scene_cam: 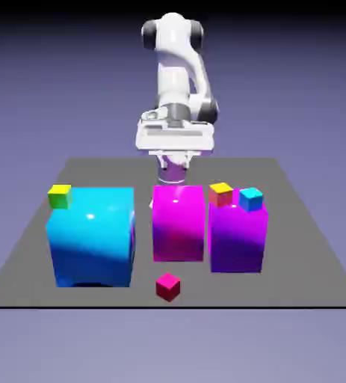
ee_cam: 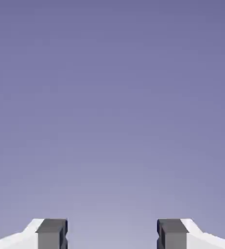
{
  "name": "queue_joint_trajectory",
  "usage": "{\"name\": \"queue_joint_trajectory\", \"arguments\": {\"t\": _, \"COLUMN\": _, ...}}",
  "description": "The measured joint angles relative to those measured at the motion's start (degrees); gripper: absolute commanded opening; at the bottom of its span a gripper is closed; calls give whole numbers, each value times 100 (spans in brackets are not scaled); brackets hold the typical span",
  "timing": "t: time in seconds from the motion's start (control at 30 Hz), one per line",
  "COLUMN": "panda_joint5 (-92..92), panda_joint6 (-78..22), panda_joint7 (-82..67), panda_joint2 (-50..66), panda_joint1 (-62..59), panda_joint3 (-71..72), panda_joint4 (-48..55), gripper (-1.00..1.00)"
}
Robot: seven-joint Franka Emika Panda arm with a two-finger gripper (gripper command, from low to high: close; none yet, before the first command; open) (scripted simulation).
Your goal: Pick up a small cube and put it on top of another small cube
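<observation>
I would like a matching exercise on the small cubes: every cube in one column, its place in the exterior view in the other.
Things:
1. yellow-green cube
2. orange cube
3. small cyan cube
4. red cube

Places:
A. table, in front of the big blocks
B. top of the purple block, right side
C. corner of the large cyan block
D. top of the purple block, left side

Pairs: 1-C, 2-D, 3-B, 4-A

The arm [scene_cam: 177, 71] stands folded, its hand [ee_cam: 112, 233] parted and empty.
</observation>
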Motion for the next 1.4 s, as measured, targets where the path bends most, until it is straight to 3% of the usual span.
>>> {"name": "queue_joint_trajectory", "arguments": {"t": 0.83, "panda_joint5": -1769, "panda_joint6": -2490, "panda_joint7": 4939, "panda_joint2": 5175, "panda_joint1": -3683, "panda_joint3": 3217, "panda_joint4": 2551, "gripper": 0}}
{"name": "queue_joint_trajectory", "arguments": {"t": 1.0, "panda_joint5": -2471, "panda_joint6": -1855, "panda_joint7": 5434, "panda_joint2": 6005, "panda_joint1": -3087, "panda_joint3": 2479, "panda_joint4": 2727, "gripper": 0}}
{"name": "queue_joint_trajectory", "arguments": {"t": 1.03, "panda_joint5": -2601, "panda_joint6": -1737, "panda_joint7": 5525, "panda_joint2": 6158, "panda_joint1": -2977, "panda_joint3": 2343, "panda_joint4": 2760, "gripper": -100}}
{"name": "queue_joint_trajectory", "arguments": {"t": 1.27, "panda_joint5": -1724, "panda_joint6": -2531, "panda_joint7": 4922, "panda_joint2": 5122, "panda_joint1": -3644, "panda_joint3": 3216, "panda_joint4": 2551, "gripper": -100}}
{"name": "queue_joint_trajectory", "arguments": {"t": 1.4, "panda_joint5": -1087, "panda_joint6": -3230, "panda_joint7": 4713, "panda_joint2": 4291, "panda_joint1": -3023, "panda_joint3": 3177, "panda_joint4": 2561, "gripper": -100}}
